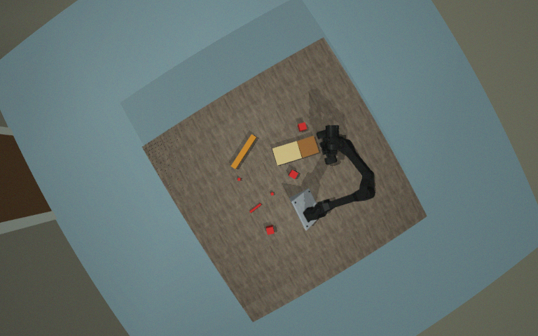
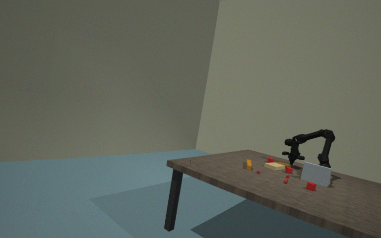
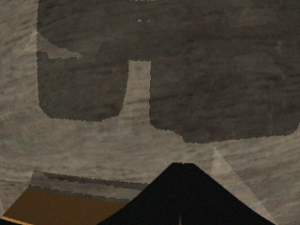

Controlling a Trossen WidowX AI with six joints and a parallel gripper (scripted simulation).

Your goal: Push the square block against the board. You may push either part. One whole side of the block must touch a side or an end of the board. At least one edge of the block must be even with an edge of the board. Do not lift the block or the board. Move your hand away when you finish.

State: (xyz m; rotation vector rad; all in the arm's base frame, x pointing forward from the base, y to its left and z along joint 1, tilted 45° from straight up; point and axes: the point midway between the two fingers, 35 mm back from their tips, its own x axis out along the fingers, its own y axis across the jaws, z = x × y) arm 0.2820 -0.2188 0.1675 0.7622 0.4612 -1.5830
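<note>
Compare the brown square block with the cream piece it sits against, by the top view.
Colour: the brown square block is orange-brown, while the cream piece is pale yellow. Position: the brown block is the end nearer the shut gripper; the cream piece is the end farther from it. Size: the cream piece looks slightly larger. Both lie flat on the table, touching along one side with long edges in line.
</note>
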